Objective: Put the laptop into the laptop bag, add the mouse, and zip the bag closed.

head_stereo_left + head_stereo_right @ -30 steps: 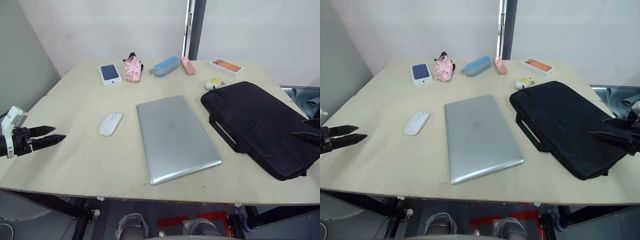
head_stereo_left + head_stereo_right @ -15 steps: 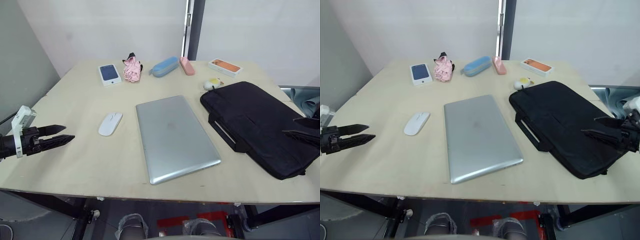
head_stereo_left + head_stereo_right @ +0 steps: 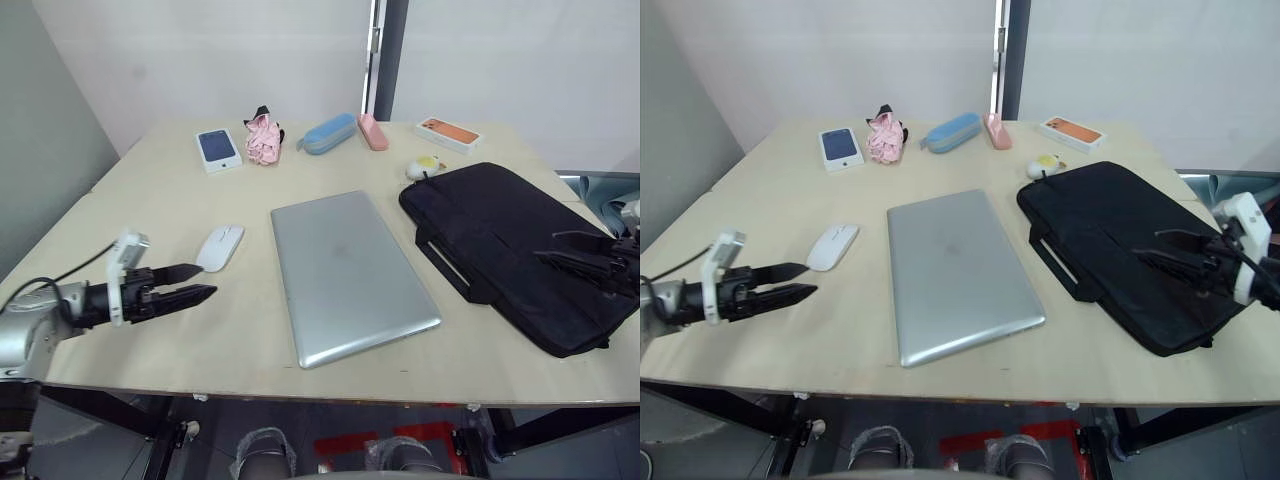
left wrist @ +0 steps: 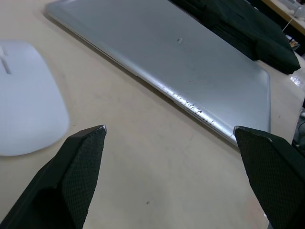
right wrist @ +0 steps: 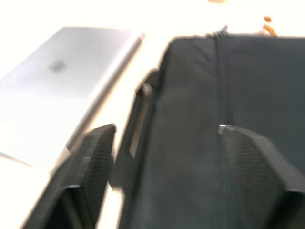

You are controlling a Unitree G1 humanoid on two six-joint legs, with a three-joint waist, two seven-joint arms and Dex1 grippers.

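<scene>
Left gripper [image 3: 197, 281]: fingers apart, empty, low over the counter [image 3: 160, 190] just short of the white mouse [image 3: 221, 247]. Right gripper [image 3: 1165, 250]: fingers apart, empty, above the closed laptop bag [image 3: 510, 250]. Laptop [image 3: 348, 272]: flat, mid-counter, between mouse and bag; left wrist view shows scuffs along its near edge.

bare test room: plywood table [image 3: 150, 200], blank white walls [image 3: 200, 50].

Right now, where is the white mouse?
The white mouse lies on the table's left half, just left of the laptop, ahead of the left gripper.
</scene>
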